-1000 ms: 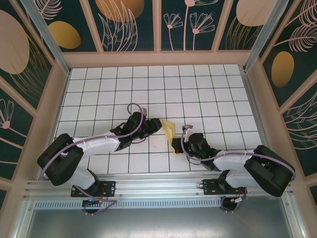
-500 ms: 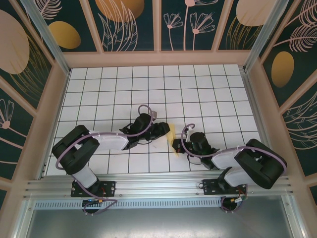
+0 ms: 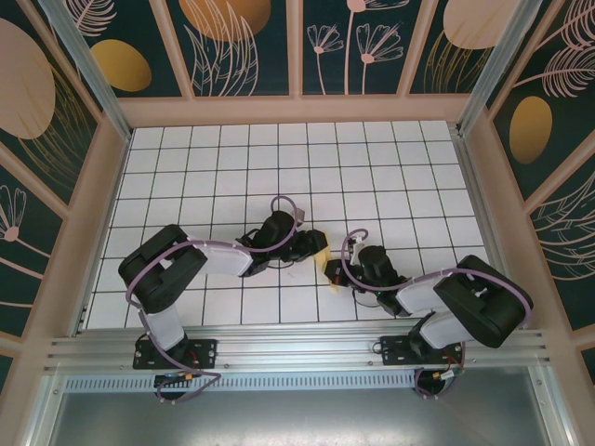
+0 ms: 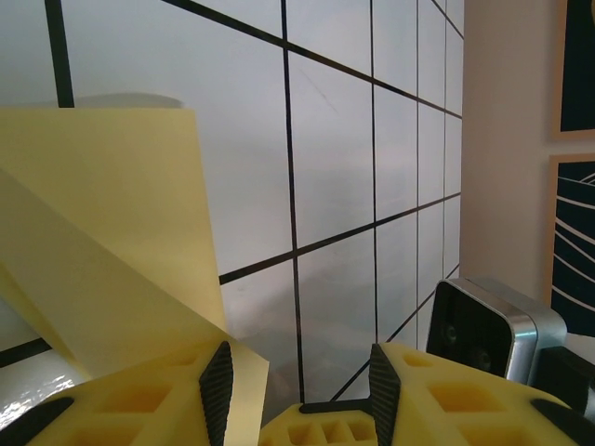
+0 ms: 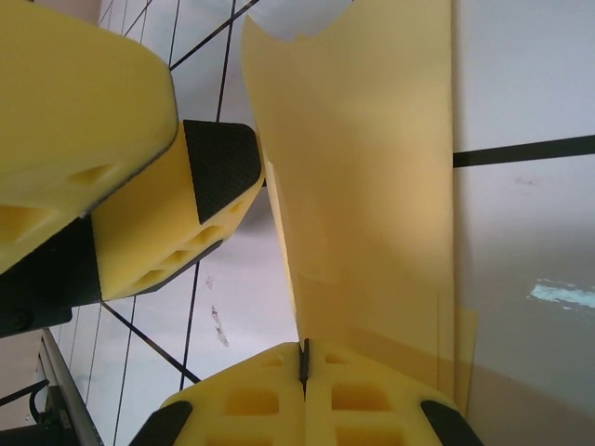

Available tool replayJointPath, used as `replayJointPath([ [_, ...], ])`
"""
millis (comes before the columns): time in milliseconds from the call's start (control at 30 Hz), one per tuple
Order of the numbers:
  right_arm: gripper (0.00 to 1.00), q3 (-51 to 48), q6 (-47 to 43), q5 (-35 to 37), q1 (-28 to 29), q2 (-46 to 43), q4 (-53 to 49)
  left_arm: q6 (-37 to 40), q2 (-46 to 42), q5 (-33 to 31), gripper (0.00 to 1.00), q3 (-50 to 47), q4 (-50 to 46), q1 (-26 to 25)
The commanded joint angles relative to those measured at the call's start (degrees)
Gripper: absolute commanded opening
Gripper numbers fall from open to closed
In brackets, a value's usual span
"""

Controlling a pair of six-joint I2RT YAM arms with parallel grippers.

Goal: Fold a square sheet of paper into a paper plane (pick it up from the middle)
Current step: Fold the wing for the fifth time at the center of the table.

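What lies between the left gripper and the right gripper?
The partly folded yellow paper lies there, as the top view shows; in the right wrist view the right gripper has its jaws shut on the paper's edge.

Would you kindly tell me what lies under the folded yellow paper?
The white gridded table shows around the folded yellow paper; the tiles directly beneath it are covered. The right hand, shut on one edge, hides that strip.
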Motion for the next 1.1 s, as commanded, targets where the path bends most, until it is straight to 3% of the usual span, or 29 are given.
replayJointPath([
  [0, 0.00, -0.9, 0.7, -1.2, -0.8, -1.4, 0.9, 0.3, 0.1, 0.9, 0.46, 0.6, 2.6, -0.3],
  [233, 0.00, -0.6, 1.3, -2.0, -2.0, -1.8, 0.0, 0.2, -3.9, -0.5, 0.50, -3.2, 4.4, -0.3],
  [700, 0.03, 0.7, 1.0, -3.4, -2.7, -1.5, -1.8, -0.1, 4.9, 2.0, 0.48, 0.5, 8.1, -0.3],
  [800, 0.07, 1.1, 0.4, -3.2, -2.7, -2.5, -4.2, 0.0, 4.7, 1.2, 0.48, 0.5, 8.2, -0.4],
  [1067, 0.31, 3.4, -5.3, 0.9, -2.2, -9.6, -18.2, 0.3, 5.1, 0.9, 0.48, 1.1, 8.6, -0.3],
])
